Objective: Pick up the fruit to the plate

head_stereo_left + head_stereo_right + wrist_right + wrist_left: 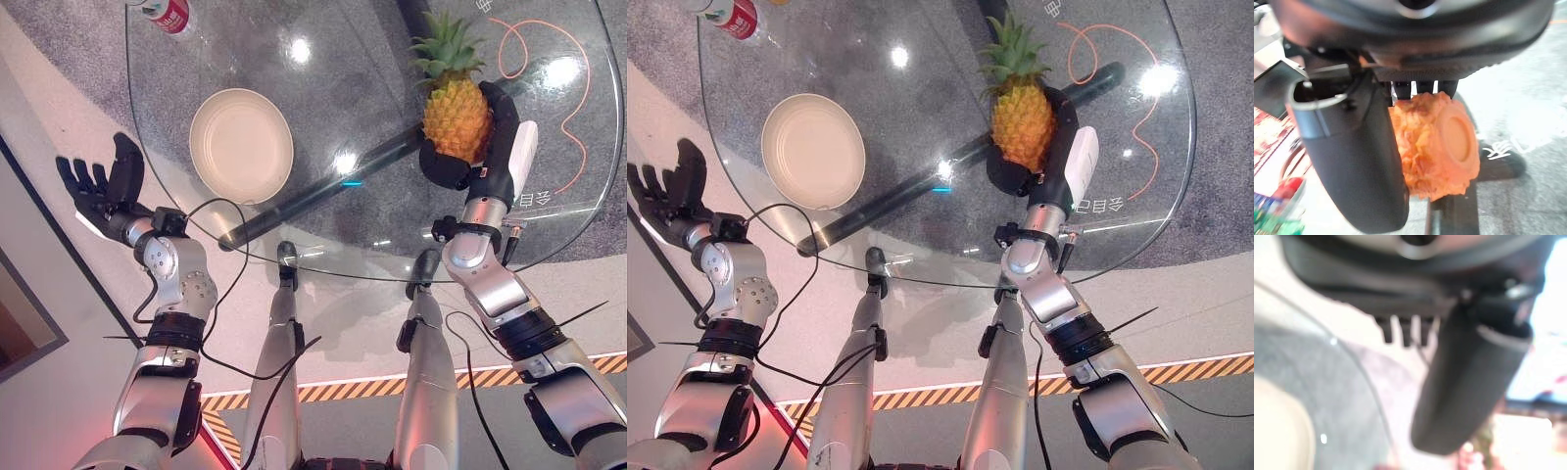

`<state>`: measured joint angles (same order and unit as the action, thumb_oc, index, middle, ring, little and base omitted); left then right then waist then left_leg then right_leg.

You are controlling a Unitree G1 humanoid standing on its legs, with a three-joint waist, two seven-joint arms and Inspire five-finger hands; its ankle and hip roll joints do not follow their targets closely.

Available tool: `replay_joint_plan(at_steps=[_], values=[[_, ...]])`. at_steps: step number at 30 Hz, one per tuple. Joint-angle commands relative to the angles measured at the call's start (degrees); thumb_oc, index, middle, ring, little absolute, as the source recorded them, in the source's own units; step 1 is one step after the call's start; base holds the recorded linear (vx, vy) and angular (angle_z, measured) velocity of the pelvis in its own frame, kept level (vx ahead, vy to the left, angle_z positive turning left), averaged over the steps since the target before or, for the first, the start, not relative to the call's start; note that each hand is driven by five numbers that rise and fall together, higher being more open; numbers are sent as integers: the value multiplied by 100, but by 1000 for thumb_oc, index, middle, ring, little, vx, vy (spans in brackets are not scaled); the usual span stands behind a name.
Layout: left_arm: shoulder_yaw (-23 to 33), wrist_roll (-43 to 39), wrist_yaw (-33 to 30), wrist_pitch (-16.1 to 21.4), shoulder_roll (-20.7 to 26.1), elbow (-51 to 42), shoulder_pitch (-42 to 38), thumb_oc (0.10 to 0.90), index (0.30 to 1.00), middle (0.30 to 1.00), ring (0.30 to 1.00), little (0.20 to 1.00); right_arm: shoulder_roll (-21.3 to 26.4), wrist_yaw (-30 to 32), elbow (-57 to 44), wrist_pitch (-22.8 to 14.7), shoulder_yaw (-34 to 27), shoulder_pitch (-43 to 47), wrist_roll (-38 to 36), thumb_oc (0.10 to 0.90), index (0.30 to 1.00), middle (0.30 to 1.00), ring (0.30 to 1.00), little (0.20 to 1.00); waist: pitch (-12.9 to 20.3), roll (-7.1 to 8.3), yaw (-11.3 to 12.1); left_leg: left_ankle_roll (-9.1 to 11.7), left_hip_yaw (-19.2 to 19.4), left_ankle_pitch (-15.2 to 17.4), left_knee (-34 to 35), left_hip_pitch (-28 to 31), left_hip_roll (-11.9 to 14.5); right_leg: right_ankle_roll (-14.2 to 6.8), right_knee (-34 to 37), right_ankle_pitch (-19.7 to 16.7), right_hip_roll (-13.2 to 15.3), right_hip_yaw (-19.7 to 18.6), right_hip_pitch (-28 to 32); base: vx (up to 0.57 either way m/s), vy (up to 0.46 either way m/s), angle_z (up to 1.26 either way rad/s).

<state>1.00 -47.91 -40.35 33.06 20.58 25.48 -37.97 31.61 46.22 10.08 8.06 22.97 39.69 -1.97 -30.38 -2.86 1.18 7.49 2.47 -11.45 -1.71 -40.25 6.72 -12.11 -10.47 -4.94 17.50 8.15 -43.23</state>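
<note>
right hand [490, 147]: gripping pineapple [457, 116], upper right
left hand [108, 186]: open, moving, left edge
plate [241, 145]: empty, transfer pending

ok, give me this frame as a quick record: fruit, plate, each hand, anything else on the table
fruit: pineapple, on its side, leaves pointing away from the robot, over the right side of the glass table
right hand: right hand curled round the pineapple
plate: cream plate, empty, on the table's left side, apart from the pineapple
left hand: left hand open, fingers straight, off the table's left edge, holding nothing
other: bottle with red label at the far left edge
</note>
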Motion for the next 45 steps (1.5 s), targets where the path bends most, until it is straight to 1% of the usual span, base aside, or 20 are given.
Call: replay_joint_plan(at_steps=[1,3,6,7,9,10,12,15,16,18,19,20,24,27,32,33,39,42,44,45], values=[[166,624,347,399,314,-613,-127,800,900,900,900,900,85,-45,-1047,-668,-290,255,801,100,300,300,300,200,58,40,89,38,33,217,-184,81,108,97,-65,-283,-129,293,2,0,0,0],[92,651,565,293,244,-850,-64,800,900,900,900,900,46,-170,-1074,-717,-254,288,1096,100,300,300,300,200,58,43,116,34,23,267,-183,132,111,75,-73,-239,-126,309,61,16,-45,0],[15,640,837,161,214,-1050,-78,800,900,900,900,900,66,-261,-1151,-733,-215,399,1400,100,300,300,300,200,58,43,125,23,21,220,-173,75,106,72,-30,-300,-117,330,32,6,-12,0],[-23,594,1017,44,194,-1160,-40,800,900,900,900,900,99,-282,-1184,-761,-197,415,1455,100,300,300,300,200,58,38,133,22,22,228,-164,95,100,63,-17,-295,-109,336,60,0,0,0],[-112,456,1314,-23,176,-1342,-12,800,900,900,900,900,163,-328,-1228,-829,-177,471,1579,100,300,300,300,200,58,27,146,14,21,215,-157,81,83,48,5,-323,-94,352,64,0,0,0],[-164,340,1540,-154,147,-1457,36,800,900,900,900,900,183,-377,-1258,-876,-160,472,1644,100,300,300,300,200,58,18,155,24,23,266,-152,150,84,28,-3,-272,-84,360,132,0,0,0],[-249,168,1847,-258,123,-1611,23,800,900,900,900,900,232,-490,-1331,-941,-137,554,1747,100,300,300,300,200,58,15,156,10,19,220,-149,108,67,27,38,-340,-71,377,115,0,0,0],[-405,-41,2143,-474,78,-1767,-3,800,900,900,900,900,293,-639,-1416,-1046,-63,657,1824,100,300,300,300,200,58,12,145,12,22,225,-152,115,65,0,64,-359,-52,385,139,0,0,0],[-455,-71,2201,-510,58,-1796,13,800,900,900,900,900,300,-705,-1463,-1052,-44,662,1853,100,300,300,300,200,58,11,142,23,34,275,-151,178,77,-16,50,-307,-49,386,190,0,0,0],[-551,-132,2336,-680,58,-1868,-75,800,900,900,900,900,331,-823,-1566,-1060,0,769,1885,100,300,300,300,200,58,20,135,14,31,228,-151,126,64,-18,90,-372,-42,394,162,0,0,0],[-579,-157,2368,-696,60,-1886,-86,800,900,900,900,900,336,-860,-1592,-1063,10,793,1899,100,300,300,300,200,58,21,133,13,32,226,-154,117,62,-18,95,-376,-42,395,159,0,0,0],[-642,-276,2461,-744,77,-1891,-99,800,900,900,900,900,350,-927,-1639,-1070,46,808,1918,100,300,300,300,200,58,21,132,16,37,268,-145,184,61,-33,92,-332,-48,395,222,0,0,0],[-799,-639,2872,-1018,80,-1963,-187,800,900,900,900,900,460,-1151,-1812,-1104,161,969,1880,100,300,300,300,200,58,25,111,14,53,211,-133,149,64,-42,140,-405,-34,399,202,0,0,0],[-970,-1017,3147,-1080,58,-2042,-231,800,900,900,900,900,543,-1251,-1920,-1109,289,1054,1853,100,300,300,300,200,58,24,106,13,58,218,-129,166,60,-59,154,-415,-23,403,218,0,0,0],[-1232,-1236,3306,-1247,5,-2142,-287,800,900,900,900,900,550,-1460,-2054,-1075,453,1189,1821,100,300,300,300,200,58,33,100,14,64,256,-135,207,59,-86,172,-400,-7,428,276,0,0,0],[-1263,-1233,3292,-1281,4,-2160,-340,800,900,900,900,900,558,-1501,-2082,-1059,473,1245,1800,100,300,300,300,200,58,41,98,5,58,214,-136,149,50,-79,195,-452,-3,432,233,9,-13,3],[-1436,-1355,3422,-1403,13,-2208,-445,800,900,900,900,900,605,-1792,-2236,-982,724,1427,1622,100,300,300,300,200,58,64,98,0,55,216,-147,126,42,-83,217,-467,-8,438,219,0,0,0],[-1510,-1452,3479,-1473,8,-2270,-467,800,900,900,900,900,621,-1828,-2300,-964,828,1471,1573,100,300,300,300,200,58,57,99,-3,57,201,-127,109,33,-90,253,-495,1,440,211,0,0,0],[-1576,-1701,3574,-1498,3,-2322,-451,800,900,900,900,900,627,-1852,-2353,-964,908,1489,1499,100,300,300,300,200,58,56,102,9,71,235,-102,178,40,-102,260,-463,-2,442,267,0,0,0],[-1583,-1759,3619,-1492,-10,-2327,-481,800,900,900,900,900,631,-1867,-2365,-979,933,1527,1494,100,300,300,300,200,58,58,94,3,73,195,-105,115,33,-94,279,-508,3,441,216,0,0,0]])
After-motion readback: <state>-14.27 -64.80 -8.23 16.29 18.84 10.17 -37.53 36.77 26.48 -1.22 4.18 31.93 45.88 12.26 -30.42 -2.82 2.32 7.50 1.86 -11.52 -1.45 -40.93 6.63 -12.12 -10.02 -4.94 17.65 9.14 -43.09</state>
